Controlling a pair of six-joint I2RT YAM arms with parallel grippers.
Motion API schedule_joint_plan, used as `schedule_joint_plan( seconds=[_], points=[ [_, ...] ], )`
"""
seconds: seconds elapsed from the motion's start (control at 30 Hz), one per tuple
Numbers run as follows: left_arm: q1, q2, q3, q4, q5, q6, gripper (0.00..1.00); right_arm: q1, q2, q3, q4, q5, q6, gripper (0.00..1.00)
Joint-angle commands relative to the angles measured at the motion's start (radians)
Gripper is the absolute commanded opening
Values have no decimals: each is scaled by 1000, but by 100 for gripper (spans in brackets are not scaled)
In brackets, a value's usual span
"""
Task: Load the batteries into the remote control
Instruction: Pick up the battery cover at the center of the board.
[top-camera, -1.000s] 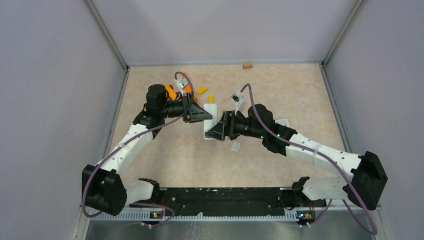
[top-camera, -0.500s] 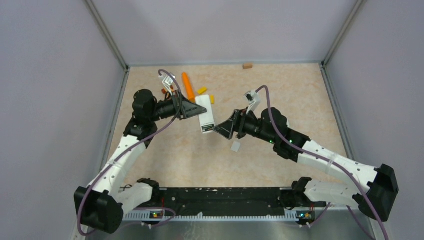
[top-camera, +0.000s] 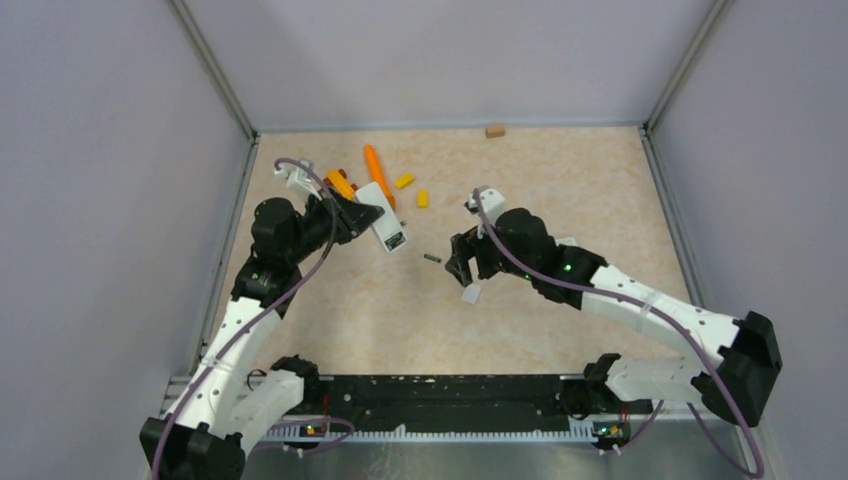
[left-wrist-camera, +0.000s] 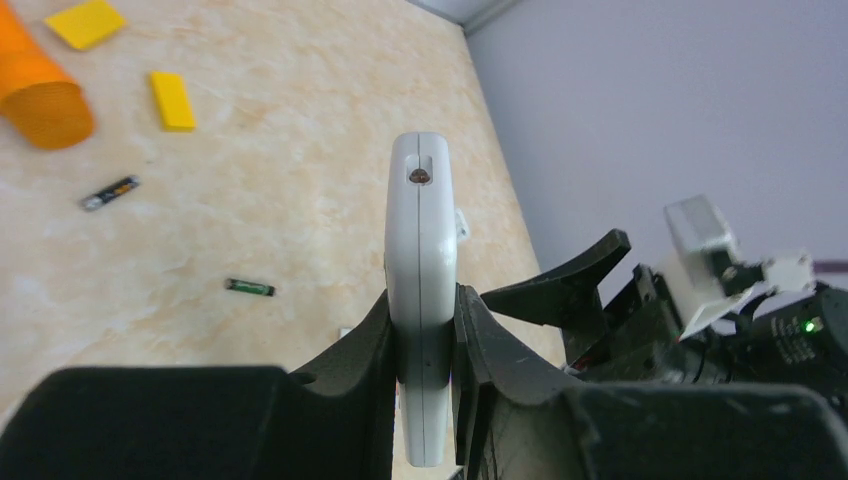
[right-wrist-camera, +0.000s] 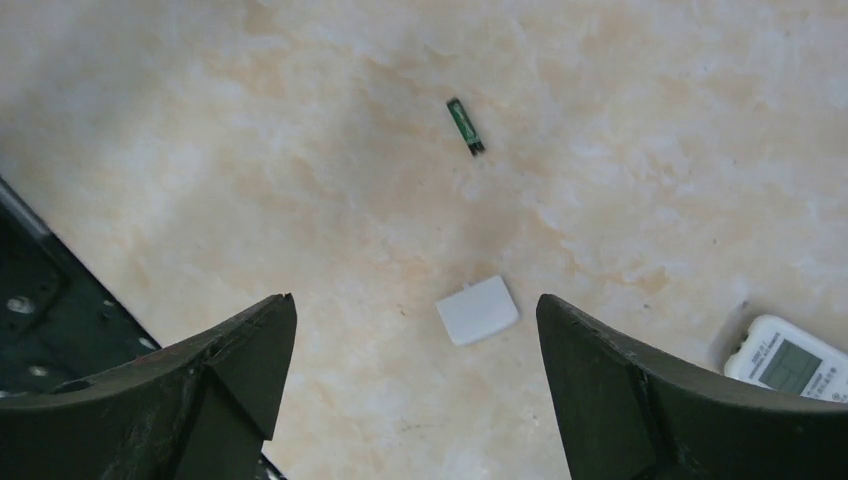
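My left gripper (top-camera: 358, 216) is shut on a white remote control (top-camera: 384, 229), holding it edge-on above the table at the left; in the left wrist view the remote control (left-wrist-camera: 421, 230) stands clamped between both fingers. One battery (top-camera: 431, 258) lies on the table between the arms, and it shows again as a battery (right-wrist-camera: 465, 126) ahead of the right jaws. The left wrist view shows this battery (left-wrist-camera: 250, 288) and a second battery (left-wrist-camera: 110, 192). My right gripper (top-camera: 462, 272) hangs open and empty over a small white cover (right-wrist-camera: 477, 309).
An orange carrot-like piece (top-camera: 375, 166) and two yellow blocks (top-camera: 404, 181) (top-camera: 422, 198) lie behind the left gripper. A brown block (top-camera: 494, 130) sits by the back wall. A second white device with a display (right-wrist-camera: 790, 360) lies right of the right gripper.
The right gripper let go of the remote, opened wide and drew back over the cover. The left arm carried the remote away to the left. A battery now shows on the table.
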Motion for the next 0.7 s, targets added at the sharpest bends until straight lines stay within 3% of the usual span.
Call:
schedule_joint_plan(
  seconds=[0.0, 0.3, 0.53, 0.67],
  points=[
    [5, -84, -83, 10, -201, -47, 0, -6, 110, 22, -120, 14, -185, 96],
    [5, -118, -174, 62, -204, -103, 0, -6, 313, -12, -54, 33, -397, 94],
    [5, -117, -156, 49, -206, -83, 0, -23, 443, 23, -104, -46, -475, 70],
    [6, -118, -149, 44, -212, -77, 0, -34, 486, 34, -103, -52, -488, 64]
  ],
)
